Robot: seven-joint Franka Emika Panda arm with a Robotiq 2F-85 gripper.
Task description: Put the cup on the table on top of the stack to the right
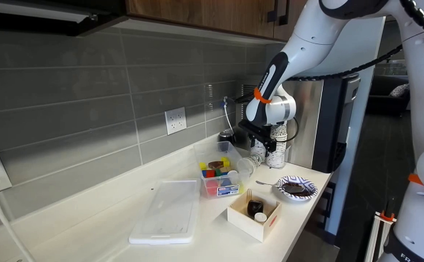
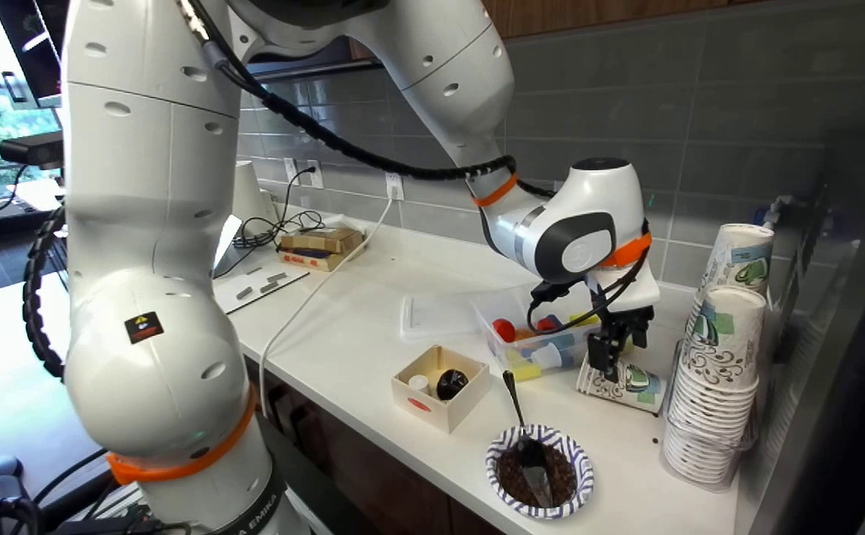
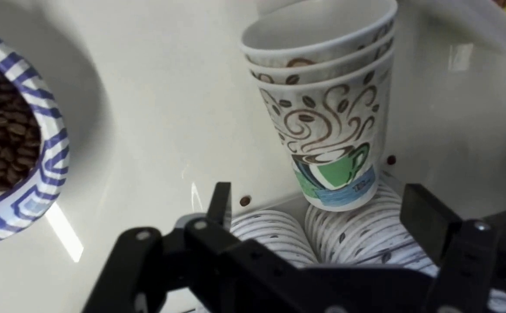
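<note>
Three nested patterned paper cups lie on their side on the cream-white table. Their base points toward two tall columns of nested white cups. The nearer column and the one behind it stand side by side at the counter's end. They also show in an exterior view. My gripper is open and empty, pointing down above the lying cups. In the wrist view its fingers stand wide apart, either side of the cups' base, with gaps. In an exterior view the gripper partly covers the cups.
A clear bin of blocks stands beside the lying cups' mouth. A patterned bowl of coffee beans with a spoon is near the front edge. A wooden box and a lid lie farther along. A metal appliance borders the columns.
</note>
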